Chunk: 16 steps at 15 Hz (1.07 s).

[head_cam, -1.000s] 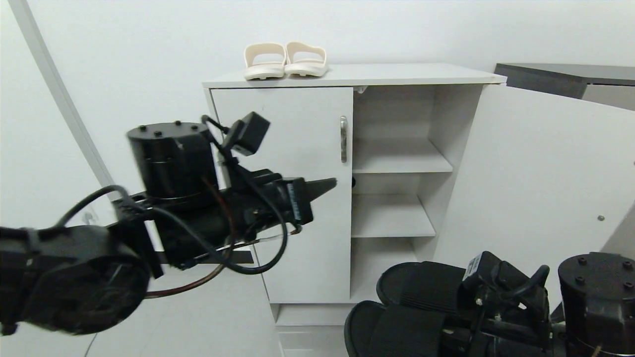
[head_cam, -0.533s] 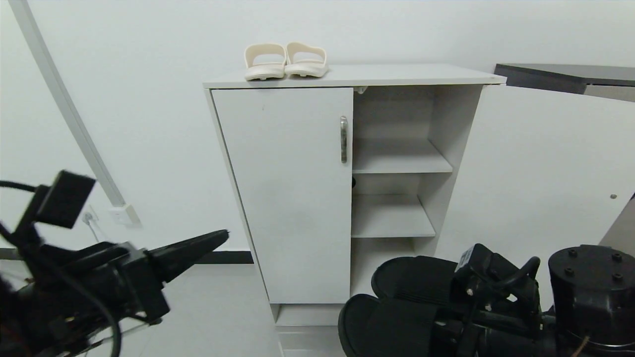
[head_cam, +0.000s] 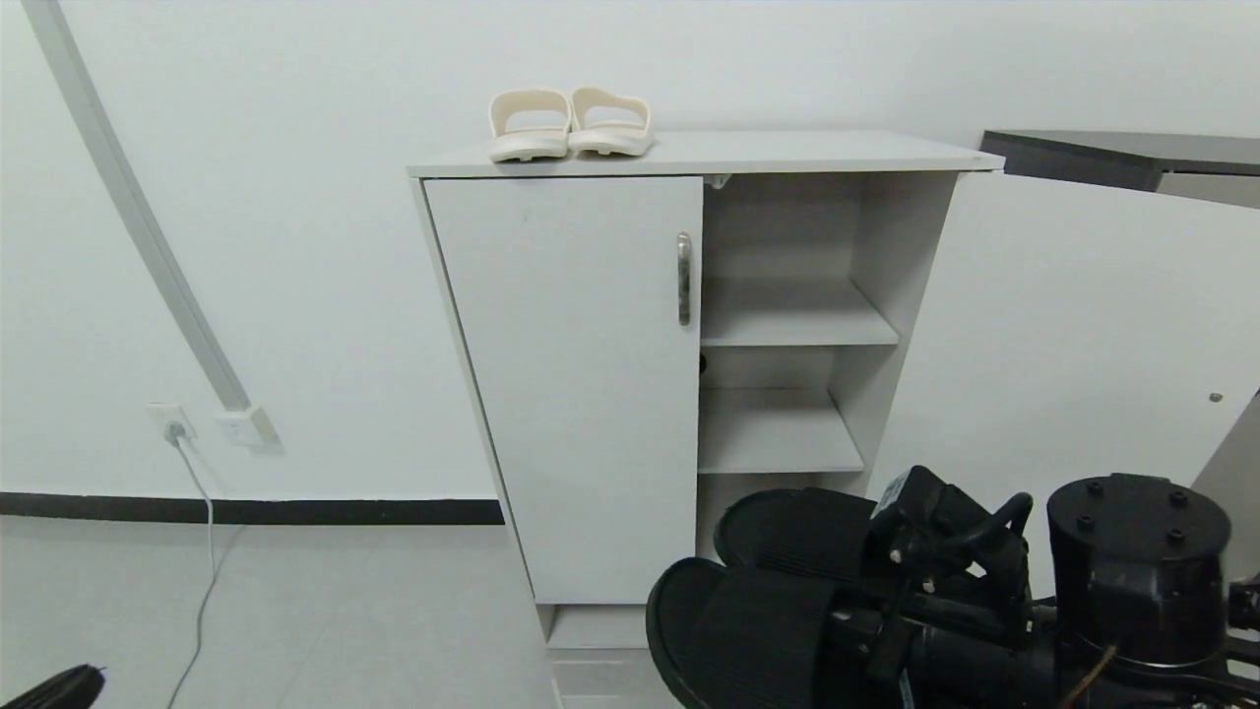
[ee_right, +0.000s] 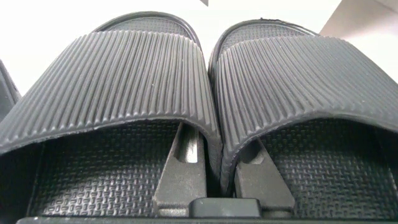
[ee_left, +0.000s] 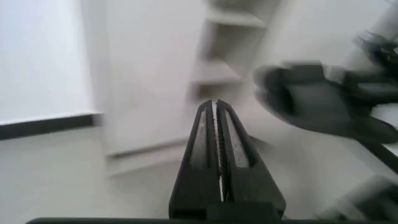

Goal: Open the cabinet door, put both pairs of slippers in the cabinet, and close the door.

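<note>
The white cabinet [head_cam: 571, 394] has its left door shut and its right door [head_cam: 1073, 325] swung wide, baring several shelves [head_cam: 787, 320]. A beige pair of slippers [head_cam: 571, 123] rests on the cabinet top. The black pair of slippers [head_cam: 768, 601] hangs low in front of the open half, side by side. My right gripper [ee_right: 221, 177] is shut on the black slippers [ee_right: 149, 81], its fingers [ee_right: 183, 174] under the straps and clamping the two inner edges together. My left gripper [head_cam: 59, 684] sits low at the far left, away from the cabinet, with its fingers [ee_left: 205, 134] pressed together and nothing between them.
A metal handle [head_cam: 683, 279] is on the shut left door. A dark table [head_cam: 1132, 153] stands behind the open door. A wall socket with a cable [head_cam: 172, 423] and a slanted conduit [head_cam: 128, 207] are on the left wall. Bare floor [head_cam: 345, 611] lies to the left of the cabinet.
My left arm has dropped from in front of the shut left door down to the lower left corner. The right gripper has carried the black slippers slightly up and left, toward the open half.
</note>
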{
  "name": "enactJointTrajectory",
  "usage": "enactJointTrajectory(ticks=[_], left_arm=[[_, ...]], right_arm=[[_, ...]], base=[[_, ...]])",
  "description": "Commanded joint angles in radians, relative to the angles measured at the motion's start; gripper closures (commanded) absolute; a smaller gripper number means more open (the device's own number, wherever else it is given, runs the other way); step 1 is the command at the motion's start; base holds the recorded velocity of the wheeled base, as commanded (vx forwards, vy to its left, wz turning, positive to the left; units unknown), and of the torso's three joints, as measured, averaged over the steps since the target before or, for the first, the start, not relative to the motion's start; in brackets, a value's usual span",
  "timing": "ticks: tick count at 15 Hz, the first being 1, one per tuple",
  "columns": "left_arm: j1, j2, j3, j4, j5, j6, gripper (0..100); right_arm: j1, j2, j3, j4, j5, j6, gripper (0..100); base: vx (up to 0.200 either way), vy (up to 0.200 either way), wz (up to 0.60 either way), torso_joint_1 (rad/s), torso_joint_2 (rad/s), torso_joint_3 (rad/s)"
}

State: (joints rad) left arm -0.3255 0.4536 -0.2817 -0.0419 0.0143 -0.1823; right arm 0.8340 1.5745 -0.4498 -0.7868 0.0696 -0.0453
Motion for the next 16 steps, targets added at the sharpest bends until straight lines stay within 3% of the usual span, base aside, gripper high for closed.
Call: enactJointTrajectory(ticks=[1,2,4,5,9,11,12,13,14,16], left_arm=[[0.026,-0.141,0.007,0.033,0.036,0.021,100],[0.115,-0.158,0.058,0.042,0.139,0.041,100],[0.217,-0.197,0.134,0.033,0.191,0.087,100],[0.257,-0.242,0.162,0.033,0.19,0.093,100],[0.333,-0.397,0.233,0.033,0.19,0.11,100],[0.329,-0.454,0.277,0.022,0.187,0.13,100],[0.329,-0.454,0.279,0.01,0.176,0.133,100],[0.327,-0.454,0.279,0.011,0.113,0.146,100],[0.327,-0.454,0.28,0.048,0.032,0.179,100],[0.327,-0.454,0.282,0.045,-0.02,0.195,100]], right_arm=[[0.0,0.007,0.002,0.0,0.001,-0.001,100],[0.0,0.006,0.005,0.0,-0.001,-0.001,100],[0.007,0.006,0.008,0.0,-0.001,-0.001,100],[0.014,0.002,0.01,0.0,-0.001,-0.001,100],[0.016,-0.001,0.014,0.0,-0.001,-0.002,100],[0.016,-0.002,0.016,0.0,-0.001,-0.001,100],[0.016,-0.001,0.016,0.0,-0.001,-0.001,100],[0.016,0.002,0.014,0.0,-0.001,-0.001,100],[0.016,0.006,0.013,0.0,-0.004,-0.002,100],[0.016,0.007,0.006,0.0,-0.036,-0.002,100]], base=[[0.0,0.0,0.0,0.0,0.0,0.0],[0.0,0.0,0.0,0.0,0.0,0.0],[0.0,0.0,0.0,0.0,0.0,0.0],[0.0,0.0,0.0,0.0,0.0,0.0],[0.0,0.0,0.0,0.0,0.0,0.0],[0.0,0.0,0.0,0.0,0.0,0.0],[0.0,0.0,0.0,0.0,0.0,0.0],[0.0,0.0,0.0,0.0,0.0,0.0],[0.0,0.0,0.0,0.0,0.0,0.0],[0.0,0.0,0.0,0.0,0.0,0.0]])
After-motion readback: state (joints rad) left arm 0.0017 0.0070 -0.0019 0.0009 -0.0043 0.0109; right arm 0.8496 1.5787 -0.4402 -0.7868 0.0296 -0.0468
